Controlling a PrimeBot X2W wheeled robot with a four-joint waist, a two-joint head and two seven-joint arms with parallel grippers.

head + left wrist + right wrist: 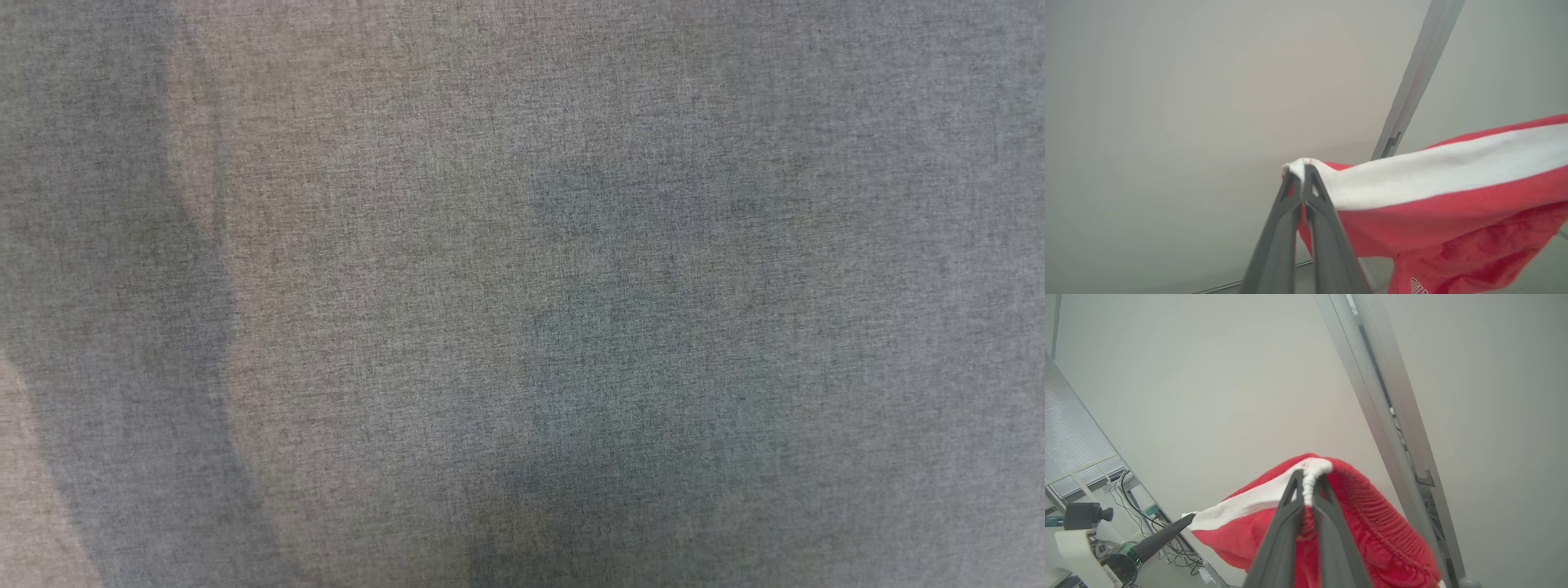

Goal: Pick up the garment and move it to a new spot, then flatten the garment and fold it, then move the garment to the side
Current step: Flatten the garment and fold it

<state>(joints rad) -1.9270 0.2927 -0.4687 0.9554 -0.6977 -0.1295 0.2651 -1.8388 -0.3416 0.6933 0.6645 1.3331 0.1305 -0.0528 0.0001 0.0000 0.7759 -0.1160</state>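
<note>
Aloft, garment [1433, 192] stretched between left claw [1302, 169], right claw [1308, 475], both clamped

My left hand [1303, 171] has two long, dark grey fingers, smooth and tapering, each with a triangular cut-out near its tip. My right hand [1309, 477] is built alike. Seen from the right wrist, my left wrist casing [1075, 551] is pale white, with a green-lit ring [1133, 555] and a small black camera [1086, 514] on top.

One red garment [1453, 228] with one white band [1433, 175]. Two claws: left claw [1303, 169] and right claw [1310, 479]. One grey metal post [1384, 416]. One black camera [1084, 514]. One window blind [1069, 445]. One grey woven cloth [522, 294].
</note>
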